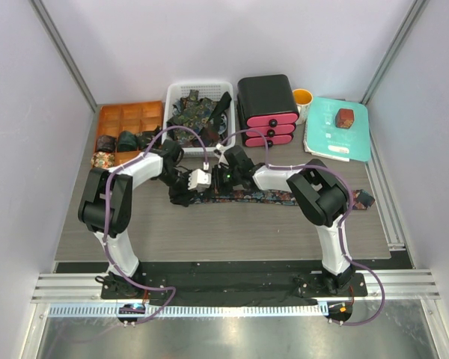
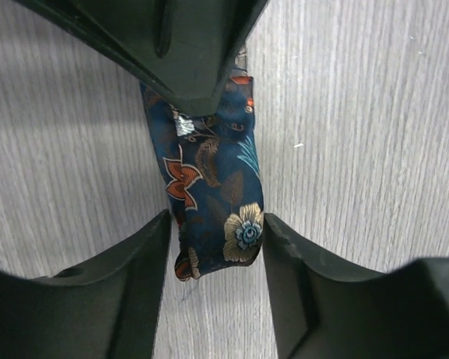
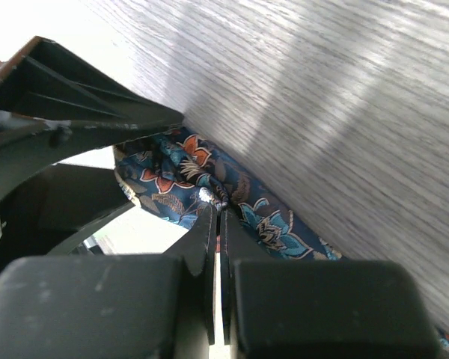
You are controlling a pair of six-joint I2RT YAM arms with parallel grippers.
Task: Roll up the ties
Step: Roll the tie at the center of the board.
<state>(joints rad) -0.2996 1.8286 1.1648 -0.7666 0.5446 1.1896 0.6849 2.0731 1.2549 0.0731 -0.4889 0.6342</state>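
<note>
The left fingers (image 2: 307,269) straddle the folded end of the tie (image 2: 209,179) on the bench (image 2: 374,149); the right fingers (image 3: 198,247), closed together, pin it. Rolling looks barely begun: next, turn that end over along the strip.

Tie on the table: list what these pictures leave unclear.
- Top external: the tie has its left end hidden under the left arm.
- Left wrist: whether the left gripper pinches the tie or only straddles it.
- Right wrist: the tie's far length, cut off at the bottom-right edge.
- Any view: whether a roll has begun.
</note>
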